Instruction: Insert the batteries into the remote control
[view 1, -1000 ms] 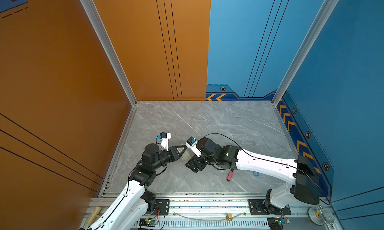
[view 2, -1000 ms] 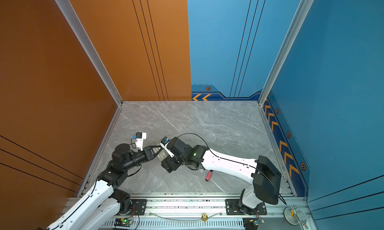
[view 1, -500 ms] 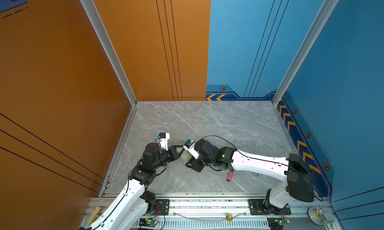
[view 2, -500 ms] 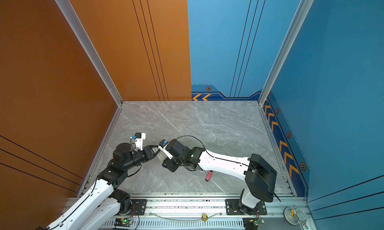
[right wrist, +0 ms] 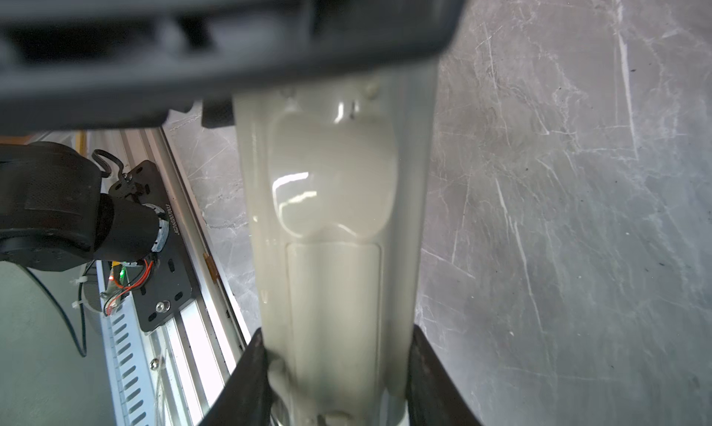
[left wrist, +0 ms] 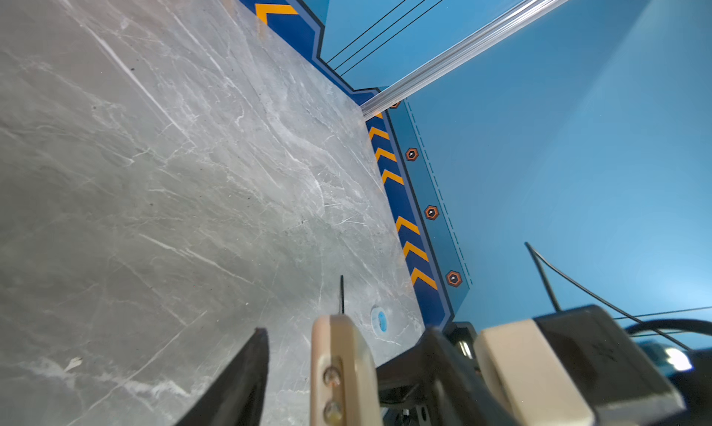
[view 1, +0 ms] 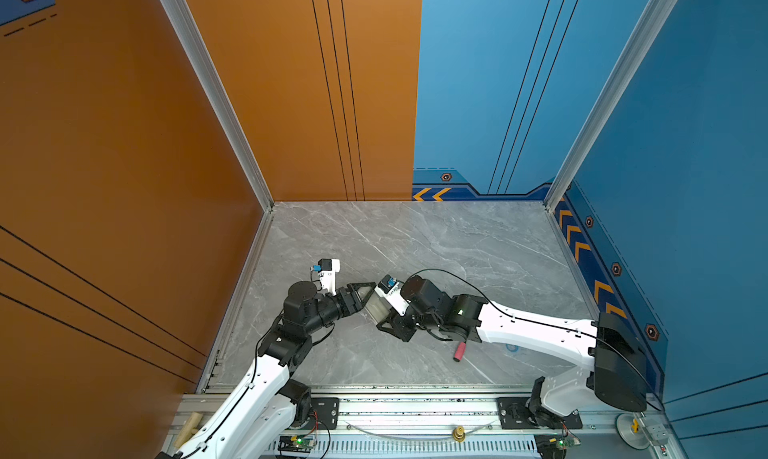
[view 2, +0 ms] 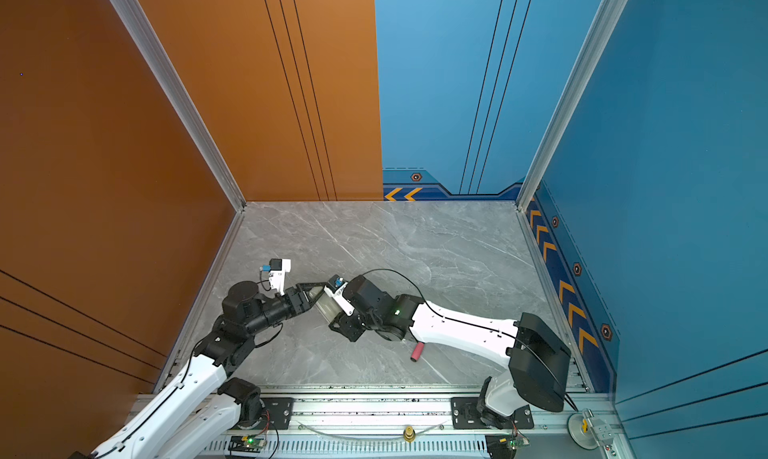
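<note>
Remote control (right wrist: pixel 331 219), a slim oblong handset of glossy greyish-beige plastic, hangs above the grey marble-patterned tabletop (view 1: pixel 436 236) near its front left part, between the two arms. In the right wrist view its plain back faces the camera, with a rounded hollow and a rectangular cover panel below it, and the right tool (right wrist: pixel 335 374) grasps it: both dark fingers (right wrist: pixel 250 370) press against the handset's long edges. In both top views that tool (view 1: pixel 388 324) holds the pale body (view 2: pixel 330 307) from the right side.

The left tool (view 1: pixel 365 297) faces the handset's other end. In the left wrist view its jaws stand spread, released, with the handset's narrow edge (left wrist: pixel 339 366) between them; one dark finger (left wrist: pixel 246 381) is clearly apart from it, while contact on the other side cannot be told.

A pink-handled screwdriver (view 1: pixel 459 351) lies on the tabletop just beside the right arm's white forearm, and its thin black shaft (left wrist: pixel 341 295) shows in the left wrist view. A small blue-and-white ring mark (left wrist: pixel 379 320) sits on the surface nearby. Batteries cannot be made out in any view.
</note>
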Motion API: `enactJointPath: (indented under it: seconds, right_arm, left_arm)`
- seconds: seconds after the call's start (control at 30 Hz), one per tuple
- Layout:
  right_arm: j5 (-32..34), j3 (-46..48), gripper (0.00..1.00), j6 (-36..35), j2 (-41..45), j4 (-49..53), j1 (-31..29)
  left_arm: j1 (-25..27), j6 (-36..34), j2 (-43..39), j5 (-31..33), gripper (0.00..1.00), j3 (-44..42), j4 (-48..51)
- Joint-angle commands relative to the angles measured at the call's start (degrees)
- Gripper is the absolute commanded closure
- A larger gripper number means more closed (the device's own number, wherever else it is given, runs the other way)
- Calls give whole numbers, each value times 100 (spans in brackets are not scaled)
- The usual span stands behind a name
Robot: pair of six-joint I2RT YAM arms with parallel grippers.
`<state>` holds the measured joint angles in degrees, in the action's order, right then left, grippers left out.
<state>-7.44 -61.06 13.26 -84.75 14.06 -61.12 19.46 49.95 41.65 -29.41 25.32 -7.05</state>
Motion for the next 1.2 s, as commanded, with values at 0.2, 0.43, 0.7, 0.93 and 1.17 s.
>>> enactJointPath:
  seconds: [0.2,0.43,0.7,0.93,1.17]
  right_arm:
    - [-982,622,92,44,1018,-557,553]
    - [-1939,931,92,180,1788,-1204,835]
    - [-2431,1113,92,531,1952,-2001,852]
    - [-2654,1445,94,756,2142,-2784,908]
    - [-2930,1597,94,888,2143,-3197,927]
  left_arm:
    - [-40,-441,-57,-1124,2,302,-785]
    - [137,-642,-212,-1697,2,499,-1189]
    - [827,-765,55,-1994,0,764,-1797]
    - [1124,-751,181,-1947,5,799,-2072]
    - [1232,-744,299,-1937,19,852,-2167]
